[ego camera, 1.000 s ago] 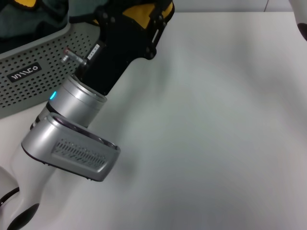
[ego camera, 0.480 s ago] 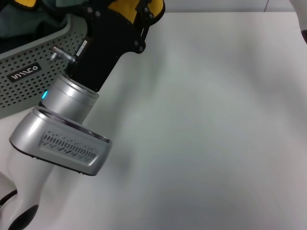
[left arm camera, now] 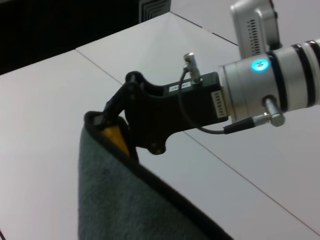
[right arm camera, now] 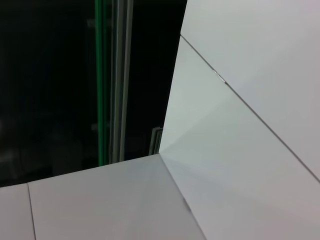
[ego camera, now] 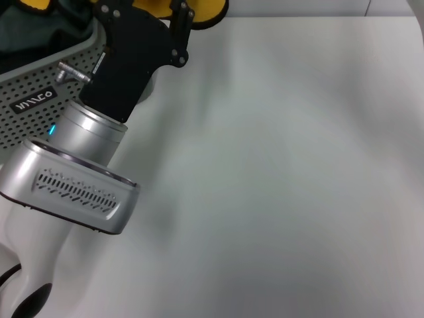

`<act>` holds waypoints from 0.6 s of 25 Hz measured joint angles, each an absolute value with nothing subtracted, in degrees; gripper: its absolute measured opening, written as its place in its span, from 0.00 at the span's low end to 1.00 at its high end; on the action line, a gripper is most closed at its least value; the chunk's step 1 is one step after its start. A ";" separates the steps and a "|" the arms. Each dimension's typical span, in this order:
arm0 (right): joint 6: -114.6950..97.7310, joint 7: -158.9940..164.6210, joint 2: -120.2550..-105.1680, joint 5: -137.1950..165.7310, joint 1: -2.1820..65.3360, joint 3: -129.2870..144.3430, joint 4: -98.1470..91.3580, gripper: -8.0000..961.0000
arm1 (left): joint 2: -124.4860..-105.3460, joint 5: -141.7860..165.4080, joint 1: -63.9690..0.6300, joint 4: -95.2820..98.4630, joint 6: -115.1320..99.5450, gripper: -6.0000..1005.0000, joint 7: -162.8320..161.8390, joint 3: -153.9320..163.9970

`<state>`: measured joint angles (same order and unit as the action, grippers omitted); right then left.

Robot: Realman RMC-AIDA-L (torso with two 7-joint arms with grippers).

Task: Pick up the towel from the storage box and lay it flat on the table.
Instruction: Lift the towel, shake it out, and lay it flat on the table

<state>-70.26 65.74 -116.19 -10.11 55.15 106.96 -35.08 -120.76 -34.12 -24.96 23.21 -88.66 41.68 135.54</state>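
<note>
Overhead, left gripper (ego camera: 173, 8) hides its fingers, wrist view shows towel (left arm camera: 125, 200) pinched.

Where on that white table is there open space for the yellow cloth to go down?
The table lies bare across the middle, the robot's right side and the near edge. It is crowded only at the far left corner: the storage box sits there, with the left arm reaching over it and the towel bunched at the left claw.
</note>
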 joint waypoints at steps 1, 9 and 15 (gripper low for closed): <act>-70.26 65.74 -116.18 -10.12 55.01 106.92 -35.07 0.01 | -120.76 -34.12 -24.96 23.12 -88.67 0.28 41.34 135.54; -70.30 65.74 -116.18 -10.13 54.83 106.35 -34.90 0.01 | -120.76 -33.72 -25.25 22.87 -88.65 0.16 38.94 135.48; -70.31 65.72 -116.18 -10.13 55.29 106.33 -34.80 0.01 | -120.76 -32.06 -25.64 22.76 -88.25 0.14 39.22 135.58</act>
